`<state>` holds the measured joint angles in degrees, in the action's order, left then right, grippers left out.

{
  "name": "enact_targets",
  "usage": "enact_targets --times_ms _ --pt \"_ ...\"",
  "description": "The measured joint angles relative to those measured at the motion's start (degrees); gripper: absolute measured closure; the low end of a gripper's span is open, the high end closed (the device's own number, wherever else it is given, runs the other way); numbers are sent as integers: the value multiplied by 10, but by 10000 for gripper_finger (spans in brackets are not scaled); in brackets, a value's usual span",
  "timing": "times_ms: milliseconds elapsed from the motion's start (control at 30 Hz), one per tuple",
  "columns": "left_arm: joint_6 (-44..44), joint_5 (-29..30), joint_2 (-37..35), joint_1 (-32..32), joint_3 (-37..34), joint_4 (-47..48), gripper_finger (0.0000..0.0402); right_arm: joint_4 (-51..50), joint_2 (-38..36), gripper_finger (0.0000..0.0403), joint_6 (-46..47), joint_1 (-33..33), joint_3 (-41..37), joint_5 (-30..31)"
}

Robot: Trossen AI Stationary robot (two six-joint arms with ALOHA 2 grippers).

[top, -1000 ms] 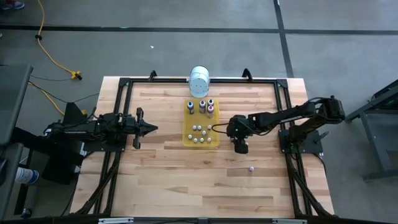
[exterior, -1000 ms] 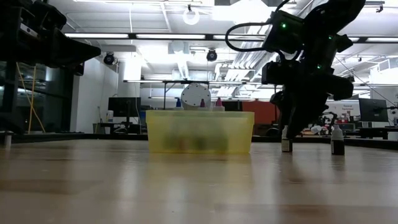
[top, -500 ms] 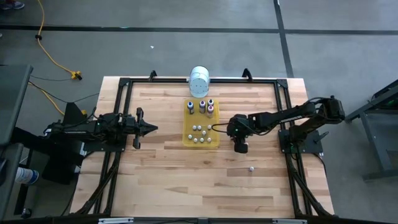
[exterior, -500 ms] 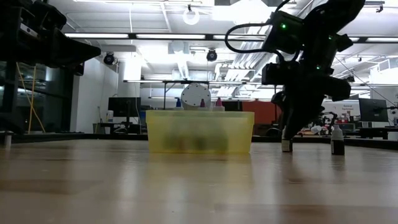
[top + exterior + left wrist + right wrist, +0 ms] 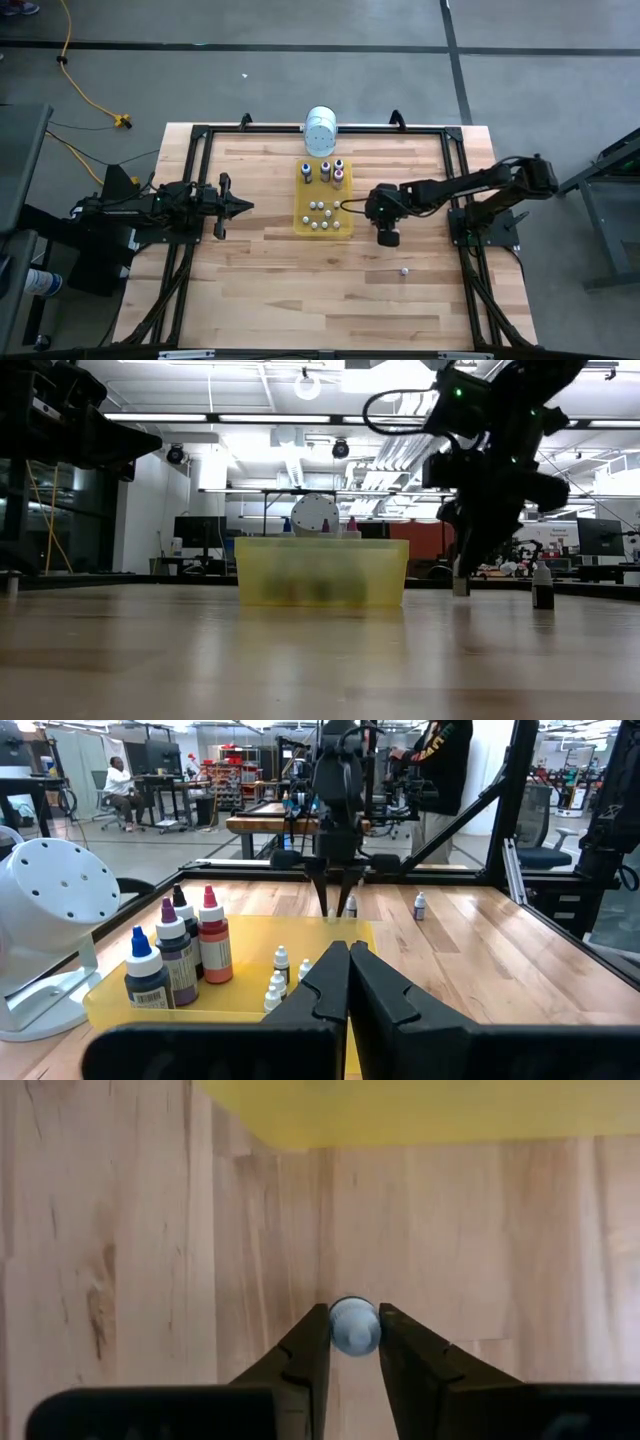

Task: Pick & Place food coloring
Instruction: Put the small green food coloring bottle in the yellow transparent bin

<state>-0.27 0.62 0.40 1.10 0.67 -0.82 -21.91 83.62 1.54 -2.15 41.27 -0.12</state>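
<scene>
Your right end effector point(image 5: 353, 1342) is clamped on a tiny white-capped food coloring bottle point(image 5: 353, 1325), just beside the yellow tray point(image 5: 301, 212) on the table point(image 5: 260, 280). Your left end effector point(image 5: 246, 206) waits clenched, well apart from the tray.

A grey floor point(image 5: 300, 80) with dark lines, a yellow cable point(image 5: 85, 95), bright ceiling lights point(image 5: 305, 385) overhead
</scene>
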Motion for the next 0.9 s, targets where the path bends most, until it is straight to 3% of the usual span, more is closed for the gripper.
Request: enact_targets --times_ms 533,900 --pt "0 0 0 0 0 0 401 -136 0 333 -5 0 175 15" --pt "0 0 0 0 0 0 401 -163 78 334 -5 0 265 13"
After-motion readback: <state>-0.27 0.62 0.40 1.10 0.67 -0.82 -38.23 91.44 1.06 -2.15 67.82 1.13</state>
